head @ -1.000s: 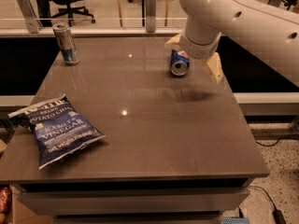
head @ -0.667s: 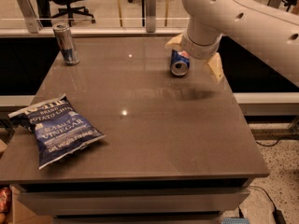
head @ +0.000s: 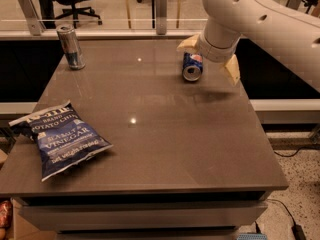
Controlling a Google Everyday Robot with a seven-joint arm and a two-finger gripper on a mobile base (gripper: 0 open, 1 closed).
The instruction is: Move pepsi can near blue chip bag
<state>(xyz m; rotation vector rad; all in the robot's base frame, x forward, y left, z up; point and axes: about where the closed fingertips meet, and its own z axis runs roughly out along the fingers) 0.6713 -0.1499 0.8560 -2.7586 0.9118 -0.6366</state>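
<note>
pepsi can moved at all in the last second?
No. The pepsi can lies on its side in the same spot, judged against the slim silver can. The gripper hangs over it, fingers open.

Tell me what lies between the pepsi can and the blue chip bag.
Nothing: the camera view shows bare table between pepsi can and blue chip bag. The gripper is at the can.

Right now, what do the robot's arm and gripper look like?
The arm is made of thick, smooth, cream-white rounded tubes with a few small dark round holes. No cables or markings show. It ends in a round white collar. The gripper, over the far right of the table by the can, has two flat, pale yellow, wedge-shaped fingers.
</note>
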